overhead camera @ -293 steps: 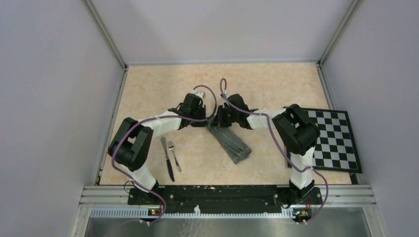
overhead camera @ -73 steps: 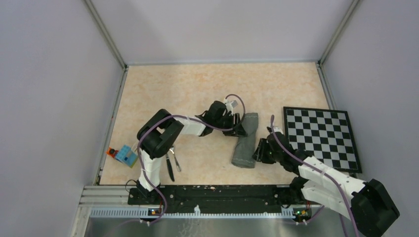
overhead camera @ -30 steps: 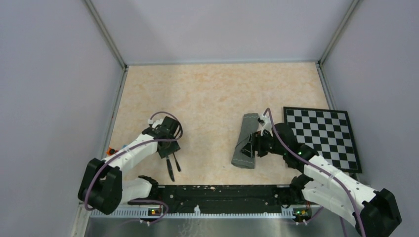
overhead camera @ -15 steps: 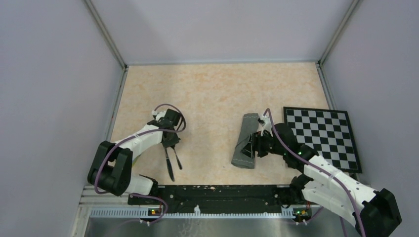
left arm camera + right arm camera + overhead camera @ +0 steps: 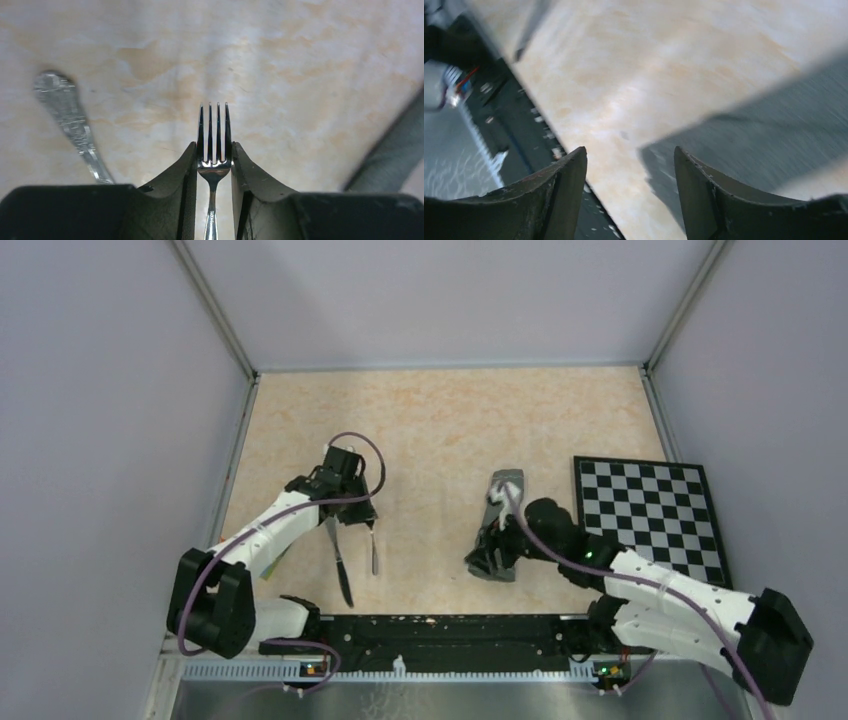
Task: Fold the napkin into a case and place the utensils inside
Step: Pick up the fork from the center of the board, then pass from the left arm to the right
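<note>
Left claw (image 5: 214, 152) clamped on fork (image 5: 214, 127) at tine base, well left of the case (image 5: 507, 485); right claw (image 5: 629, 165) apart, empty, straddling case's near corner; knife (image 5: 340, 565) on bench (image 5: 440, 430) beside fork, also left of case; reckon fold done, both utensils yet to insert

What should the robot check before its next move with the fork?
1. fork held by left tool: ok, pinched just below the tines.
2. fork straight: ok, tines point straight ahead.
3. knife left alone: ok, it lies on the table.
4. case folded: ok, a narrow strip.
5. case mouth open: cannot tell.
6. right tool holding case: not ok, jaws stand open by its near end.
</note>
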Action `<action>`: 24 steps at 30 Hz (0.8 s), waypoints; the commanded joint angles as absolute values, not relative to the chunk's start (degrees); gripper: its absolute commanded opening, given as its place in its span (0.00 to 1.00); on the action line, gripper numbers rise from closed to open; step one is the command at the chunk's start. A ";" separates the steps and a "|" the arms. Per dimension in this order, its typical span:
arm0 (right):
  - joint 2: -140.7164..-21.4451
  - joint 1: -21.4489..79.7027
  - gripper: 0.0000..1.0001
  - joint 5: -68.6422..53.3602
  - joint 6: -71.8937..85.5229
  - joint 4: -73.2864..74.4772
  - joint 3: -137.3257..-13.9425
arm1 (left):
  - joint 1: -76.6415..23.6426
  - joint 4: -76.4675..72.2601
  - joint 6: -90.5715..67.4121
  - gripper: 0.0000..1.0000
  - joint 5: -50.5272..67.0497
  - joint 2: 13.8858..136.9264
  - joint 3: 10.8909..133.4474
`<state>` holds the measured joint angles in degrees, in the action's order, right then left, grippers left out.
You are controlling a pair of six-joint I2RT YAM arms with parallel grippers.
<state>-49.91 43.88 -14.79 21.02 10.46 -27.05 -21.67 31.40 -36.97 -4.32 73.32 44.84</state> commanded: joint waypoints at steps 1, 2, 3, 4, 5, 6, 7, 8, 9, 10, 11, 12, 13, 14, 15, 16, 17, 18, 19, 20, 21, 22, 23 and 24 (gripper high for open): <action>-53.52 62.08 0.65 -9.78 -0.34 -11.91 -29.57 | -21.30 30.53 -29.29 0.00 18.76 74.30 49.74; -54.50 64.50 0.65 -11.20 -7.06 -14.18 -29.60 | -21.27 31.20 -27.95 0.00 22.65 75.55 50.74; -55.64 66.88 0.66 -13.36 -15.04 -15.82 -29.62 | -21.34 31.93 -27.07 0.00 25.78 76.64 51.47; -56.95 69.09 0.66 -13.79 -21.96 -17.05 -29.75 | -21.32 32.38 -26.31 0.00 29.12 77.80 51.86; -58.69 71.29 0.67 -13.48 -28.73 -18.66 -30.02 | -21.29 32.35 -25.54 0.00 31.91 78.71 51.82; -60.42 72.08 0.67 -12.67 -33.65 -20.45 -30.32 | -21.28 32.07 -25.12 0.00 33.81 79.46 51.59; -62.45 72.23 0.66 -12.61 -37.55 -21.93 -30.86 | -21.28 31.71 -24.79 0.00 35.14 79.94 51.28; -64.21 72.24 0.66 -12.76 -41.14 -23.93 -31.15 | -21.35 31.28 -24.50 0.00 36.31 80.24 50.82; -65.83 72.25 0.66 -12.79 -44.48 -26.40 -31.12 | -21.35 30.84 -24.24 0.00 37.48 80.56 50.40; -67.61 72.25 0.66 -13.26 -48.44 -27.69 -31.39 | -21.30 30.34 -24.11 0.00 38.62 80.79 49.98; -69.19 72.25 0.66 -13.88 -52.12 -27.46 -32.21 | -21.30 30.15 -23.82 0.00 39.67 80.99 49.54; -71.67 72.25 0.65 -14.30 -55.56 -26.73 -33.49 | -21.34 29.84 -23.68 0.00 40.81 81.18 49.20; -73.65 72.25 0.65 -14.33 -58.04 -25.65 -34.94 | -21.36 29.68 -23.57 0.00 41.55 81.33 48.93; -75.31 72.19 0.64 -14.18 -59.89 -24.47 -36.33 | -21.31 29.44 -23.50 0.00 42.31 81.30 48.67; -77.13 72.09 0.64 -13.83 -61.51 -23.91 -37.58 | -21.29 29.10 -23.39 0.00 43.03 81.19 48.31; -78.77 72.07 0.64 -13.41 -62.56 -23.77 -38.52 | -21.34 28.88 -23.38 0.00 43.25 81.09 47.93; -80.13 72.07 0.63 -13.01 -63.55 -23.46 -39.54 | -21.34 28.79 -23.31 0.00 43.32 81.04 47.68; -81.44 72.07 0.62 -13.13 -64.72 -22.80 -40.65 | -21.36 28.70 -23.15 0.00 43.70 81.04 47.51; -82.56 72.09 0.61 -13.26 -65.27 -22.36 -41.57 | -21.31 28.85 -22.81 0.00 44.02 81.16 47.32; -83.73 72.07 0.60 -13.19 -66.06 -21.79 -42.35 | -21.31 29.05 -22.53 0.00 44.36 81.36 47.33; -84.69 72.14 0.58 -13.18 -66.83 -21.22 -42.89 | -21.29 29.16 -22.24 0.00 44.81 81.47 47.26; -85.59 72.10 0.56 -13.04 -67.45 -20.64 -43.45 | -21.34 29.27 -21.97 0.00 45.16 81.58 47.25; -86.30 72.07 0.55 -12.91 -68.26 -20.08 -43.98 | -21.28 29.43 -21.79 0.00 45.50 81.70 47.22; -86.88 72.04 0.53 -13.07 -69.39 -19.13 -44.40 | -21.33 29.54 -21.53 0.00 45.79 81.78 47.28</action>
<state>-84.71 71.94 -12.40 -62.67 -20.53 -40.91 -21.41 30.76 -23.75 41.95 81.17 47.77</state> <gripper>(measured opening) 0.559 0.309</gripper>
